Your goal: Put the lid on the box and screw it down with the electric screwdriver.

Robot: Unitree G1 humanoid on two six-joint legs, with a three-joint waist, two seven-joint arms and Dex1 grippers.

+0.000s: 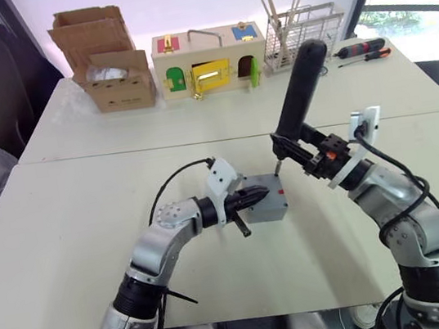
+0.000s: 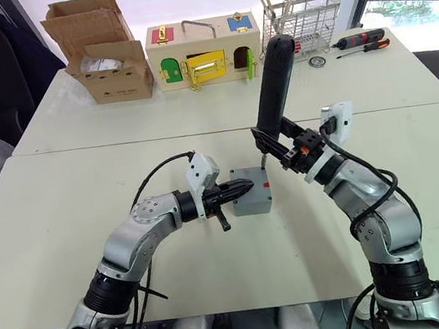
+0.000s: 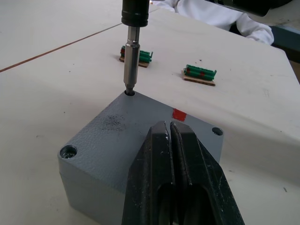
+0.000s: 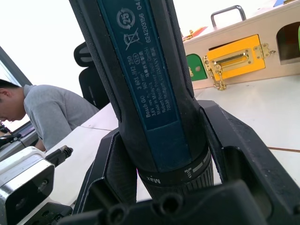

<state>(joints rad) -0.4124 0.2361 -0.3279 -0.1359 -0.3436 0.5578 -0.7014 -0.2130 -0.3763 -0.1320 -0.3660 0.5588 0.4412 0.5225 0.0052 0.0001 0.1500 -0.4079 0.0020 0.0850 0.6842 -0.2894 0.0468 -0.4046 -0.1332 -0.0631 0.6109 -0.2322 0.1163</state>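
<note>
Steadying: left gripper (image 3: 172, 140), fingers pressed together, bears down on lid (image 3: 136, 136) seated atop box (image 1: 265, 199) mid-table so it won't shift, while right gripper (image 1: 310, 153) clamps electric screwdriver (image 1: 299, 90) w/ bit in far corner screw hole.

My left tool (image 3: 171, 140) covers the near edge of the lid (image 3: 126, 131) in the left wrist view, so I cannot see the screw hole at that corner, and the tool's base runs off the picture. The seam between lid and box (image 1: 268, 204) is too small to judge from the head views. The electric screwdriver (image 4: 150, 93) is cut off at both ends in the right wrist view; its bit is out of frame there. My right tool's fingers (image 4: 243, 154) are partly masked by the tool body. Contents of the cardboard box (image 1: 111, 73) are unreadable.
</note>
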